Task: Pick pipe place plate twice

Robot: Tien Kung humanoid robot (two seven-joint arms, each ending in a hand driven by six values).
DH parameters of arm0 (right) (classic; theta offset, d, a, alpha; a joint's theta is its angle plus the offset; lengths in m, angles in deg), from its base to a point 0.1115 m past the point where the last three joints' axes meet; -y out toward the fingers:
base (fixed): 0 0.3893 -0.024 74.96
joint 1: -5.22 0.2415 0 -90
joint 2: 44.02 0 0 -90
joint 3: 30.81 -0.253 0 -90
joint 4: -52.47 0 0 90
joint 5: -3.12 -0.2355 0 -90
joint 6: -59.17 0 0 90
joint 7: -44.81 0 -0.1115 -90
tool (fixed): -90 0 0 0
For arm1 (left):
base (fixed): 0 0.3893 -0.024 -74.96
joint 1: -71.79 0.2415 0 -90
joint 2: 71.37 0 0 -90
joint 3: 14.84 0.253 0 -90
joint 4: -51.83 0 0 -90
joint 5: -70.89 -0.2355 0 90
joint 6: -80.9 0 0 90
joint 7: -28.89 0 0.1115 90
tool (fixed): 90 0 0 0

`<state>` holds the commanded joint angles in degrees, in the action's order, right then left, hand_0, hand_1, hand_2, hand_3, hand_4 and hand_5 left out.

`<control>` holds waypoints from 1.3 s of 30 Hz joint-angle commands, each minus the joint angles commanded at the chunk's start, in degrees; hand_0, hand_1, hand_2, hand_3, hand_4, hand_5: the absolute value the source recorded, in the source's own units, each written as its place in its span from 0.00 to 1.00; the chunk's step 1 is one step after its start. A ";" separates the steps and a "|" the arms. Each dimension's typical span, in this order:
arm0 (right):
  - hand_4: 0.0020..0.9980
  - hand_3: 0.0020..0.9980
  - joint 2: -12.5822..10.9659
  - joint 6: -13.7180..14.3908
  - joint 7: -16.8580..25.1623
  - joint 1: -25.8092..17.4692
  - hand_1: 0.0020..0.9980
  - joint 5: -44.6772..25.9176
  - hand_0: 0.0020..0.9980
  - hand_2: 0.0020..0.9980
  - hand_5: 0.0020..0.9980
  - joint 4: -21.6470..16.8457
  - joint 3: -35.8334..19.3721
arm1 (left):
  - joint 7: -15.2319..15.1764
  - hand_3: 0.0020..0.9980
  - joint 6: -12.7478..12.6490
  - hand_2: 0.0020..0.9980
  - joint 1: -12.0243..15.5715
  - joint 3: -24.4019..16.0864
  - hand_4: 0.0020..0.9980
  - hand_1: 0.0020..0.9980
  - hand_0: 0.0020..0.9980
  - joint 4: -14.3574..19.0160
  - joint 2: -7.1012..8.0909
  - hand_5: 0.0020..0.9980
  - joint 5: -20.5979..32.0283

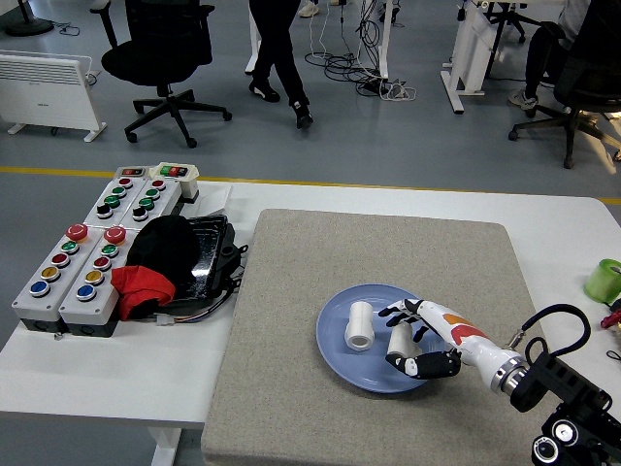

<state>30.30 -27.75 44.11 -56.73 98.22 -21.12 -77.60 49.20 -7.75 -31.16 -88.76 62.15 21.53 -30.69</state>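
A blue plate [378, 371] lies on the grey mat [378, 282] right of centre. One short white pipe piece [360, 324] lies on the plate's left half. My right hand [411, 339] reaches in from the lower right over the plate's right half and is opening around a second white pipe piece [401, 341], at or just above the plate's surface, close beside the first. My left arm is out of view.
Several grey button boxes [87, 252] and a black tray with black and red cloth [170, 262] stand at the left. A green roll [604, 280] sits at the right table edge. A person walks past on the floor beyond the table [281, 53].
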 joint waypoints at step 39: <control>0.73 0.92 0.88 4.08 6.06 -8.06 0.84 -46.61 0.88 0.96 0.39 -1.74 -24.53 | -0.08 0.65 0.12 0.70 -0.18 -0.24 0.40 0.74 0.73 -0.01 0.00 1.00 -0.64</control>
<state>31.17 -23.67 50.17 -64.78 51.62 -22.86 -102.13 49.12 -7.63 -31.34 -89.00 62.15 21.54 -31.33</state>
